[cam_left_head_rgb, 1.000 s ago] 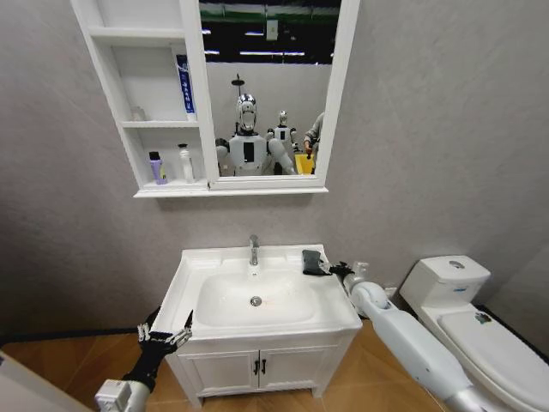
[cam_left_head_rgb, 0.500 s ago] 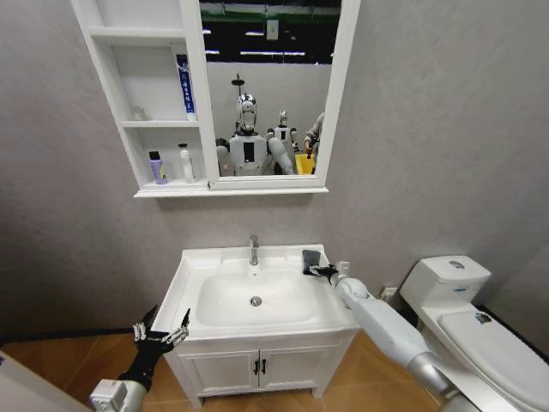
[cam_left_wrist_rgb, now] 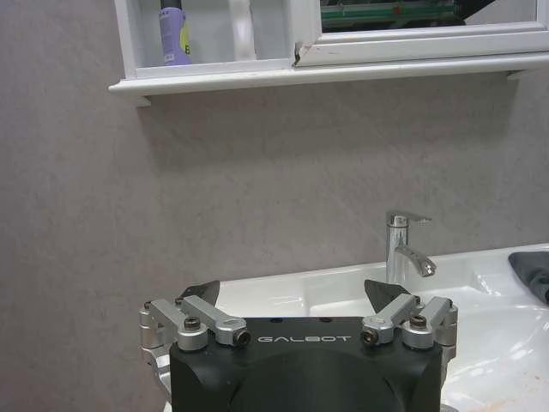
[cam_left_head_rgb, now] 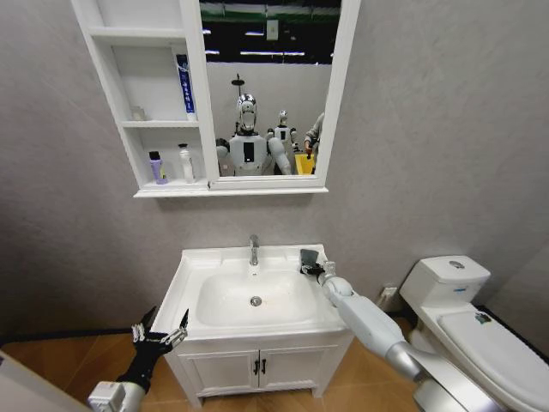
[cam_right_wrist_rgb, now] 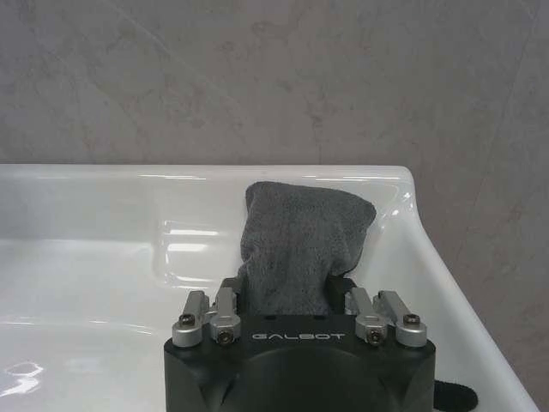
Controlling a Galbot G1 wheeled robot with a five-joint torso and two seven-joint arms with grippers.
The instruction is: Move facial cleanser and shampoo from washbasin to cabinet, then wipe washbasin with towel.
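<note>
Right claw (cam_right_wrist_rgb: 292, 296) astride towel (cam_right_wrist_rgb: 302, 249) (washbasin (cam_right_wrist_rgb: 103, 257) rear corner)

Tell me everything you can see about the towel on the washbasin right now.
The towel is a small dark grey cloth of soft, fuzzy terry, folded into a lumpy oblong. It lies on the flat rim of the white washbasin, at the back corner to the right of the tap, close to the grey wall. The right gripper is right at its near end, fingers on either side of it; whether they pinch it is hidden.
</note>
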